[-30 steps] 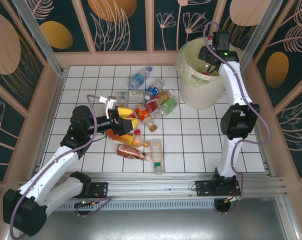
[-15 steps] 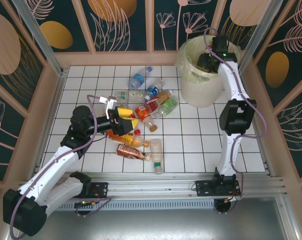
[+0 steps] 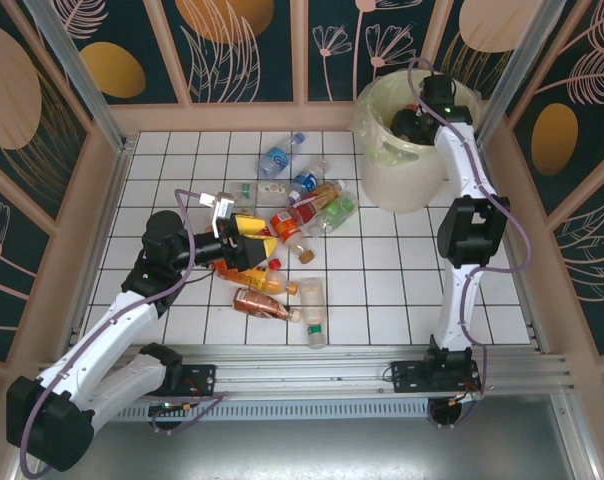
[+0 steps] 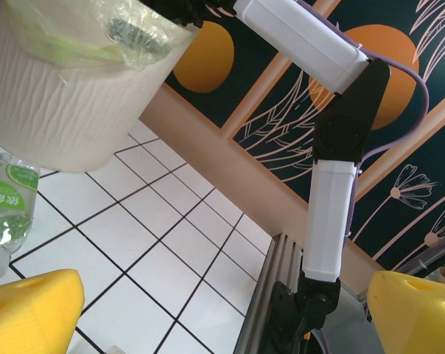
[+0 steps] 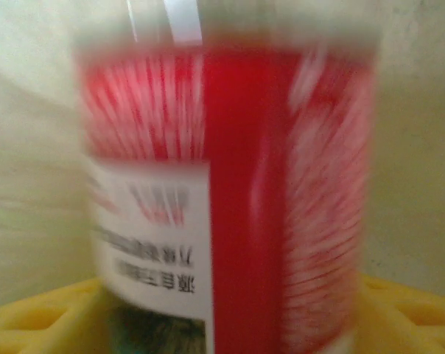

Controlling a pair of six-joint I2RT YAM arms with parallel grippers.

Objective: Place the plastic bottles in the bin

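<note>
One bin point(image 3: 387, 178) on the bench point(image 3: 402, 300), far right corner, pale cream with a clear bag liner, and two arms at work. On the white tiles left of the bin lies the heap of plastic bottles point(image 3: 287, 235). We count roughly ten, though the ones under the left gripper point(image 3: 250, 240) are hard to separate.

Farthest out is one blue-labelled bottle point(image 3: 274, 160), and just nearer a second blue-labelled bottle point(image 3: 304, 183). One green-labelled bottle point(image 3: 338, 212) lies closest to the bin. On the near side we make out three: an orange bottle point(image 3: 257, 278), a red-tinted bottle point(image 3: 260, 303) and a clear bottle point(image 3: 312, 305) at the heap's near right.

The left gripper hovers over the heap's left side, jaws spread wide with nothing between them. From its wrist, two yellow fingertips point(image 4: 31, 310) sit in the bottom corners. That same view catches the green label with white Chinese characters, which we read as 依能.

The right gripper point(image 3: 407, 122) is down in the bin's mouth. Its wrist camera has one red-labelled bottle point(image 5: 230, 184) right up close and blurred, above yellow pads point(image 5: 46, 317). A white panel on it carries dark Chinese characters too smeared to read. Whether those jaws are pinching it or standing apart, we cannot tell.
</note>
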